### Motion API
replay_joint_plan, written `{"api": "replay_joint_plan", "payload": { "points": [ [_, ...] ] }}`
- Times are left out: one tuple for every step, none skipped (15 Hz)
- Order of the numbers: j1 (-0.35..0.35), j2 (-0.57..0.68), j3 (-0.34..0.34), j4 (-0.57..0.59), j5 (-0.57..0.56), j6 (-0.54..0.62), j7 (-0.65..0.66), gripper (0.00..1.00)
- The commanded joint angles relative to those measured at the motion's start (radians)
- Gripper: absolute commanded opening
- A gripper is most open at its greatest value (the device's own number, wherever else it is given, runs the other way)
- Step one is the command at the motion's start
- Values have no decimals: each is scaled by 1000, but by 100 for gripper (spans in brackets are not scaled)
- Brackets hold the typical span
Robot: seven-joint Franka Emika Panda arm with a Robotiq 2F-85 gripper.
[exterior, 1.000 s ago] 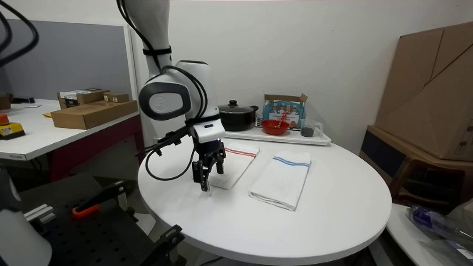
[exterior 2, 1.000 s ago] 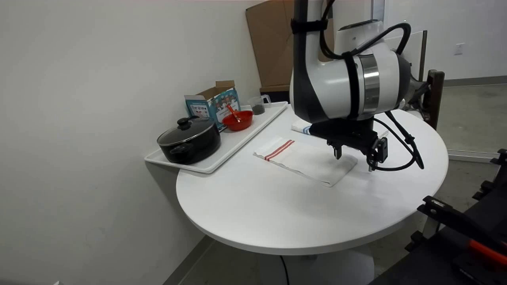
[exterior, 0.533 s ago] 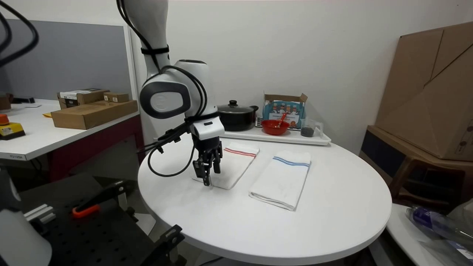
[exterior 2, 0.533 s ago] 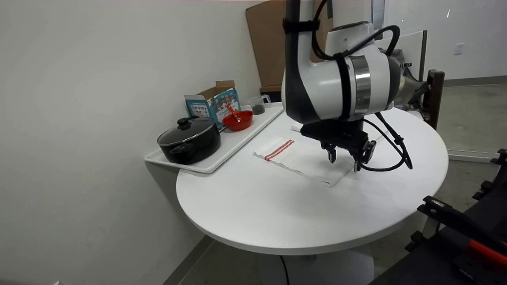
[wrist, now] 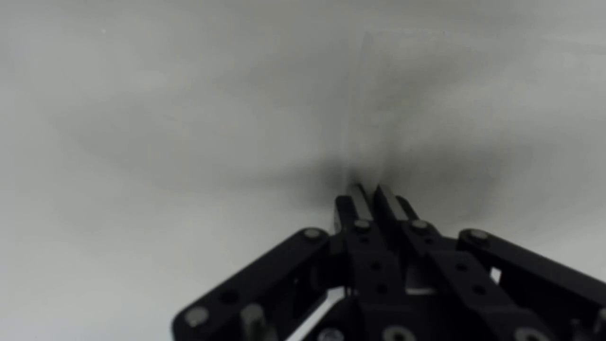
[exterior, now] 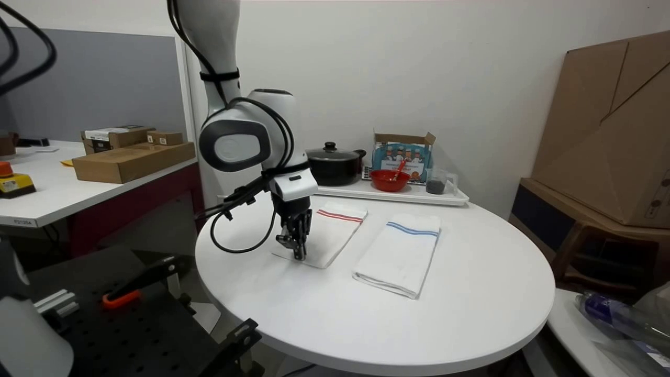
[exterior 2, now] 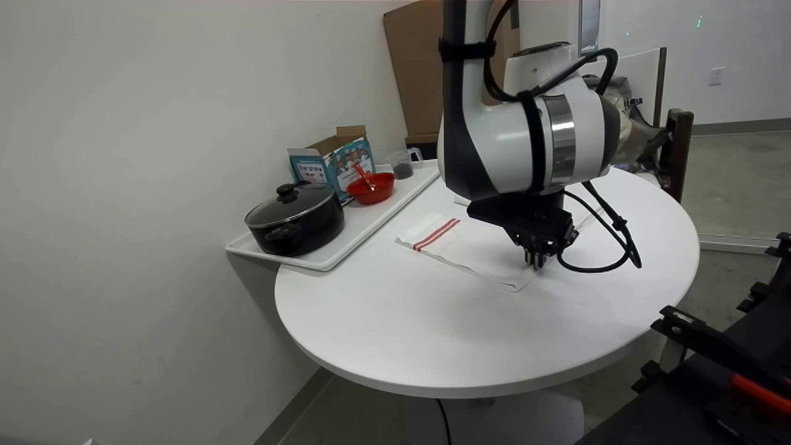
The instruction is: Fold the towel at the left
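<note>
Claw (wrist: 370, 189): tips nearly together on what looks like a narrow ridge of the towel (exterior: 335, 235); so thin a bite could slip, I fear.
Towel: on the table (exterior: 481, 293), its plain end under the claw; a low pull might slide it whole, a one-layer catch ruffle it.
Stripe (exterior 2: 437, 235): red, at the end away from the claw, plain in both exterior views; the wrist view has the pinch, no stripe.
Blue cloth (exterior: 400, 256): just beside the towel, in full sight in an exterior view; in an exterior view the arm (exterior 2: 519, 145) hides most of it.

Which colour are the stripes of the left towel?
Red; the stripes show best in an exterior view.
</note>
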Motion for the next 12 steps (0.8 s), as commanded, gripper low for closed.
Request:
{"api": "replay_joint_plan", "payload": {
  "points": [
    [-27, 25, 18, 11, -13, 5, -24, 6],
    [-31, 15, 21, 3, -14, 0, -30, 8],
    [-35, -2, 23, -10, -15, -4, -38, 9],
    [-40, -22, 26, -26, -18, -9, -53, 10],
    [-61, -56, 41, -59, -40, -5, -58, 9],
    [-72, -82, 50, -85, -45, -4, -77, 10],
    [-86, -114, 62, -124, -56, -1, -95, 9],
    [-92, -144, 69, -167, -62, 8, -111, 9],
    [-99, -176, 76, -216, -70, 12, -130, 9],
    [-109, -205, 85, -261, -75, 19, -149, 9],
    [-113, -237, 91, -310, -77, 29, -165, 8],
    [-117, -268, 97, -353, -77, 39, -179, 9]
  ]
}}
